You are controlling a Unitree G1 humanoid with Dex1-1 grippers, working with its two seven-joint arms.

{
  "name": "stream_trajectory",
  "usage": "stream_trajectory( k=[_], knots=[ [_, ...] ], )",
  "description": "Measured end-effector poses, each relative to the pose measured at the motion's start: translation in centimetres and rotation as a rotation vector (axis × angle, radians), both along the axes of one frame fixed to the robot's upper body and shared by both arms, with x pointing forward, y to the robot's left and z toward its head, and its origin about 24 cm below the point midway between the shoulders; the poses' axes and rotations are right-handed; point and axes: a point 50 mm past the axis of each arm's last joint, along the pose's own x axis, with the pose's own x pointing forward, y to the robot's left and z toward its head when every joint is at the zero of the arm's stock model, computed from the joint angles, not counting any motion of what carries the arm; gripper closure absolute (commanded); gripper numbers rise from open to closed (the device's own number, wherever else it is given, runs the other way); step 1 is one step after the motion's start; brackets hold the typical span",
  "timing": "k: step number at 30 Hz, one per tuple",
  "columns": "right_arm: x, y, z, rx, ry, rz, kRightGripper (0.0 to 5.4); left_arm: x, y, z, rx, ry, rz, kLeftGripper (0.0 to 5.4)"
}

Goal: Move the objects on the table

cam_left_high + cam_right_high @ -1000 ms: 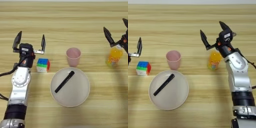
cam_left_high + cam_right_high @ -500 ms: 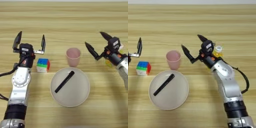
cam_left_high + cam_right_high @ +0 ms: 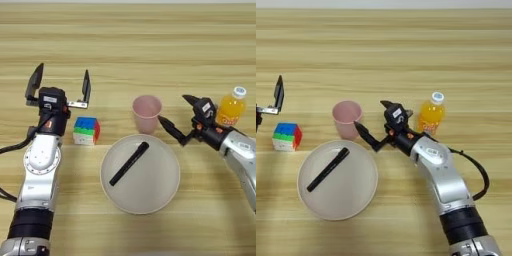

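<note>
1. Left gripper (image 3: 60,86) splayed wide, empty, poised above puzzle cube (image 3: 86,130); rigid, light.
2. Pen (image 3: 129,163) on plate (image 3: 165,192); slim, roll-prone.
3. Pink cup (image 3: 147,114) upright; light, tippable — best pinched at rim.
4. Right gripper (image 3: 374,123) spread open beside cup, holding nothing.
5. Juice bottle (image 3: 430,114) behind; slick.

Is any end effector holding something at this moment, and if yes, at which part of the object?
Nothing is held. The right end effector is open beside the pink cup, not around it. The left end effector is open above the puzzle cube.
</note>
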Motion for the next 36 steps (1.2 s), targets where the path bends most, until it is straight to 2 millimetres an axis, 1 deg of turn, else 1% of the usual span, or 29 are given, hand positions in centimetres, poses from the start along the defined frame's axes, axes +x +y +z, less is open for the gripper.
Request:
stream_trajectory(
  k=[8,11,14,23,30,36],
  knots=[
    [-0.6,1.5,-1.8,-0.036,0.072,0.064,0.04,0.0,0.0,0.0,0.000,-0.001,0.000,0.00],
    [-0.6,1.6,-3.1,-0.038,0.125,0.053,0.04,0.0,0.0,0.0,0.000,-0.001,0.000,0.00],
    [-0.4,1.6,-3.6,-0.033,0.148,0.042,0.04,0.0,0.0,0.0,0.000,-0.001,0.000,0.00],
    [0.0,2.1,-4.3,-0.037,0.164,0.023,0.04,0.0,0.0,0.0,0.000,-0.001,-0.001,0.00],
    [1.5,3.3,-3.5,-0.037,0.114,-0.004,0.04,-0.1,-0.2,0.1,-0.005,-0.009,-0.005,0.00],
    [2.2,3.7,-3.6,-0.033,0.116,-0.026,0.04,-0.1,-0.2,0.1,-0.006,-0.009,-0.004,0.00]
  ],
)
